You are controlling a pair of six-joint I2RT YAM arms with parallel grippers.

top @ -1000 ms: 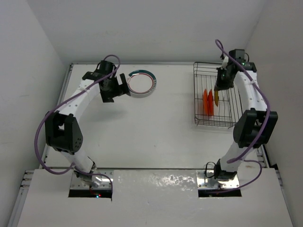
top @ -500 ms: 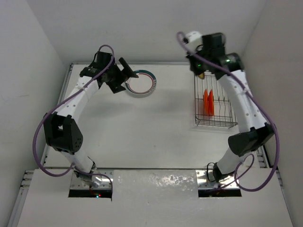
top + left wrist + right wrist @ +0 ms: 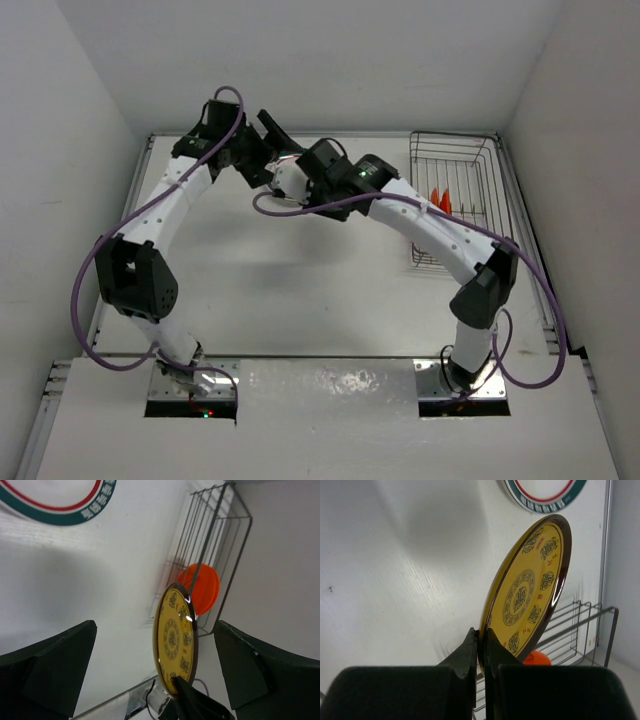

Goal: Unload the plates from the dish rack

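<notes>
An amber-yellow plate (image 3: pixel 527 590) with dark patterns stands on edge in the air, and my right gripper (image 3: pixel 482 636) is shut on its lower rim. In the left wrist view this yellow plate (image 3: pixel 175 640) hangs between the wide-open fingers of my left gripper (image 3: pixel 155 626), apart from both. A white plate with a teal rim ring (image 3: pixel 60 500) lies flat on the table beyond. The dark wire dish rack (image 3: pixel 455 150) stands at the right with orange-red plates (image 3: pixel 440 200) upright in it. In the top view the right gripper (image 3: pixel 288 178) meets the left gripper (image 3: pixel 268 142) at the back left.
My right arm (image 3: pixel 430 230) stretches across the table's middle from the rack side to the left arm. Walls close in the table at the back and on both sides. The rack (image 3: pixel 580 625) shows behind the held plate.
My right arm has lifted the yellow plate out of the rack and swung it left across the table. The left gripper has turned toward it, so the plate now sits between its open fingers.
</notes>
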